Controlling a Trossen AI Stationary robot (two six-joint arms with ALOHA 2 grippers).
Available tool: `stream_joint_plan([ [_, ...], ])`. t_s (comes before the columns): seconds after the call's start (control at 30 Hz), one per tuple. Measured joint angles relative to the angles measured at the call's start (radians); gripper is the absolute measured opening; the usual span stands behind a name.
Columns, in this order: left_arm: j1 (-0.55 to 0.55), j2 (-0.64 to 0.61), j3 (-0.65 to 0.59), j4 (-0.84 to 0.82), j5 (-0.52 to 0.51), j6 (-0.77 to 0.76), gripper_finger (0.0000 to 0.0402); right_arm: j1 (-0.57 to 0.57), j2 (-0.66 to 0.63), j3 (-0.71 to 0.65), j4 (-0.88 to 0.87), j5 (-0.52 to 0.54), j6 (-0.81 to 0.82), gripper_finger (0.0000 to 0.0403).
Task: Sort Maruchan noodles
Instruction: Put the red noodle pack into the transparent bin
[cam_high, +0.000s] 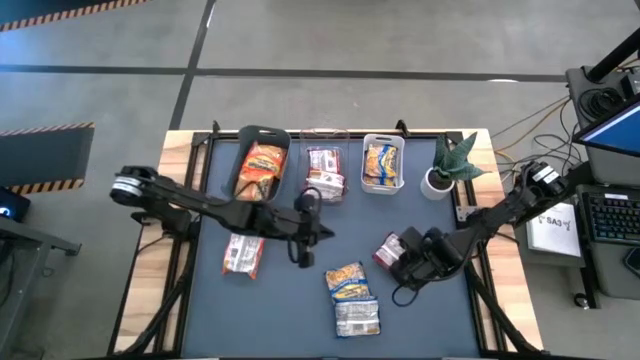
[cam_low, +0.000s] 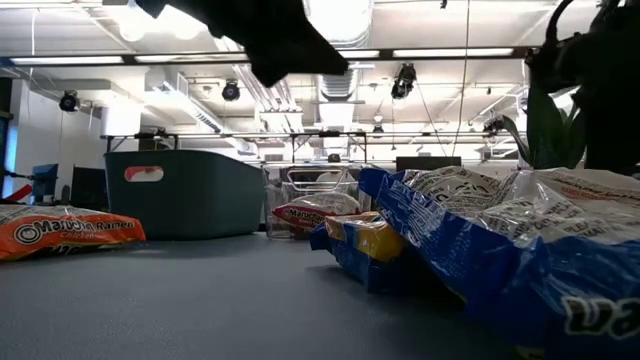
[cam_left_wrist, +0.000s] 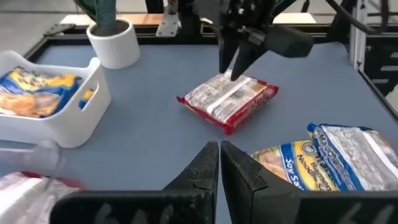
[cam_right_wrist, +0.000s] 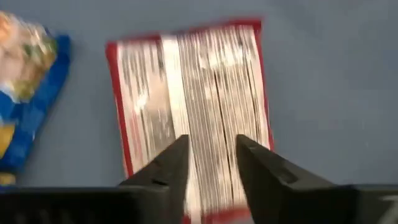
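A red-and-white noodle packet (cam_high: 386, 247) lies flat on the dark mat; it also shows in the left wrist view (cam_left_wrist: 229, 99) and the right wrist view (cam_right_wrist: 193, 99). My right gripper (cam_right_wrist: 211, 155) is open and points down over it, seen also in the high view (cam_high: 404, 256). My left gripper (cam_left_wrist: 219, 167) is shut, hovering mid-table (cam_high: 305, 240) and holding nothing. An orange packet (cam_high: 242, 253) lies flat at the left. A yellow-and-blue packet (cam_high: 347, 280) and another packet (cam_high: 357, 317) lie near the front edge. My right gripper comes at the red-and-white packet from above, pointing down, with one finger (cam_right_wrist: 169, 167) on each side of the packet's middle strip (cam_right_wrist: 208, 118). I cannot tell whether the fingertips touch the wrapper. The packet lies flat on the mat.
Along the far edge stand a teal bin (cam_high: 262, 165) holding orange packets, a clear bin (cam_high: 325, 170) holding red-and-white ones, a white bin (cam_high: 382, 162) holding yellow-and-blue ones, and a potted plant (cam_high: 450, 165). Bare mat lies between the two grippers.
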Motion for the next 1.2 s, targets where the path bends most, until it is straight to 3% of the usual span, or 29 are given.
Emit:
stream_joint_plan([
  [0.27, -0.009, 0.075, 0.006, 0.067, 0.0, -0.045, 0.0001, 0.0, 0.0, -0.059, 0.145, 0.151, -0.079, 0.0014],
  [0.83, -0.04, 0.08, 0.006, 0.139, 0.0, -0.045, 0.0001, -0.005, 0.001, -0.203, 0.452, 0.204, -0.105, 0.0009],
  [1.2, -0.042, 0.08, 0.006, 0.138, 0.0, -0.045, 0.0001, -0.043, 0.006, -0.235, 0.547, 0.232, -0.127, 0.0009],
])
